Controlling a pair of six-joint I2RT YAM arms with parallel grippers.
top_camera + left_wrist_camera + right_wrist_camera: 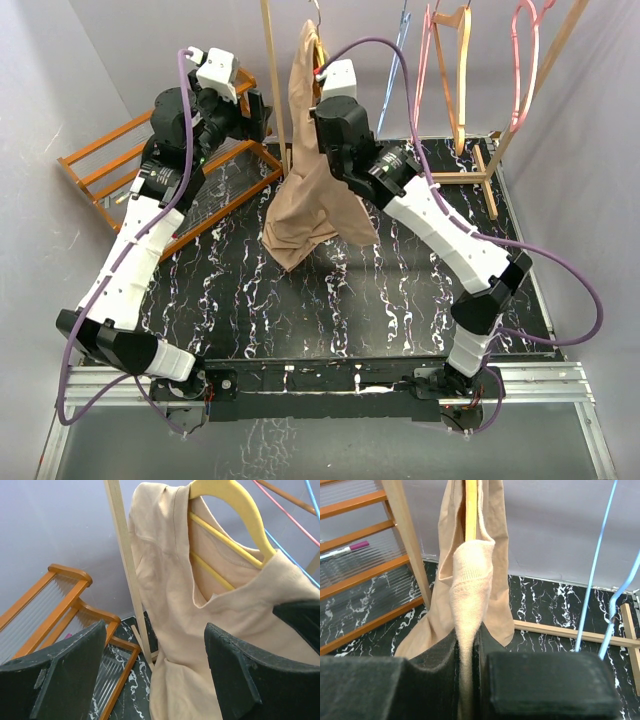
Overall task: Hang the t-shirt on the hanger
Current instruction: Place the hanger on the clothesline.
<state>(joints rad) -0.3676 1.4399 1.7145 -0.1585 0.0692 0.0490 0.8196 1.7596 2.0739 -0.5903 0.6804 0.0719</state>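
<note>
Plainly, the right gripper (470, 652) clamps a t-shirt (470, 580) fold (left gripper (156, 652) wide open, empty); a hard tug could unhook the hanger (235, 505).

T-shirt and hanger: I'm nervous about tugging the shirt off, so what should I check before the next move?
1. Right gripper shut on the t-shirt fabric: ok.
2. Left gripper open and empty: ok.
3. Hanger inside the neck opening: ok.
4. Both hanger shoulders seated under the fabric: cannot tell.
5. Hanger's hook hung securely: cannot tell.
</note>
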